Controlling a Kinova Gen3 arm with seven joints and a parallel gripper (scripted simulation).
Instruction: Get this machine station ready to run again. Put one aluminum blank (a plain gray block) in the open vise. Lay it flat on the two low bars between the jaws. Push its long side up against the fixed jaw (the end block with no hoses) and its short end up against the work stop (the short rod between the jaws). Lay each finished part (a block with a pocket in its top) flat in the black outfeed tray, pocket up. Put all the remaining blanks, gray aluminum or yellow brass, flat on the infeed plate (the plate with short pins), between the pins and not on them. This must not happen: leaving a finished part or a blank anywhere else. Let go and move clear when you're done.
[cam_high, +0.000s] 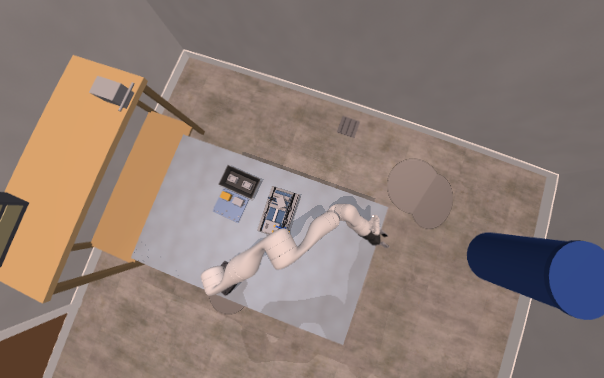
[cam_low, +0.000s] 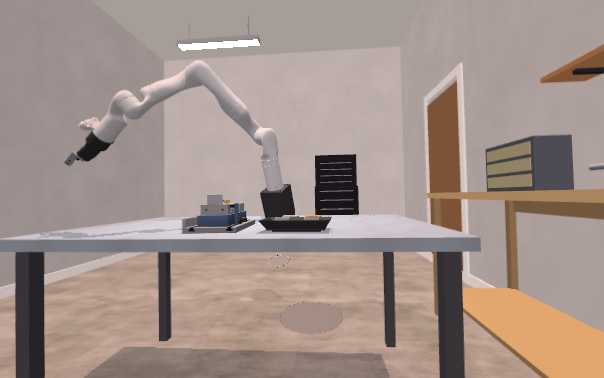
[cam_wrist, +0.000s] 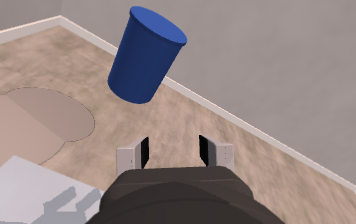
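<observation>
In the top view, my arm stretches from its base at the near edge of the bench (cam_high: 310, 285) (cam_low: 240, 244) to the right, carrying my hand (cam_high: 384, 240) (cam_low: 68, 159) (cam_wrist: 174, 146) out at the bench's right edge. The black outfeed tray (cam_high: 224, 184) (cam_low: 295, 224) lies on the left part of the bench, toward the far side, with two pale blocks inside; I cannot tell whether they have pockets. Just on its near side is the blue infeed plate (cam_high: 223, 213), bearing a yellow block (cam_high: 225, 196) and a gray block (cam_high: 238, 201) side by side. The vise (cam_high: 279, 210) (cam_low: 216, 220) stands right of both, and I cannot make out how anything sits between its jaws. In the exterior view, I am raised well above the bench, left of the vise, with the tray to the vise's right. In the wrist view, my two fingers stand fully apart, holding nothing, and beyond them are floor and a blue cylinder (cam_wrist: 145, 60).
</observation>
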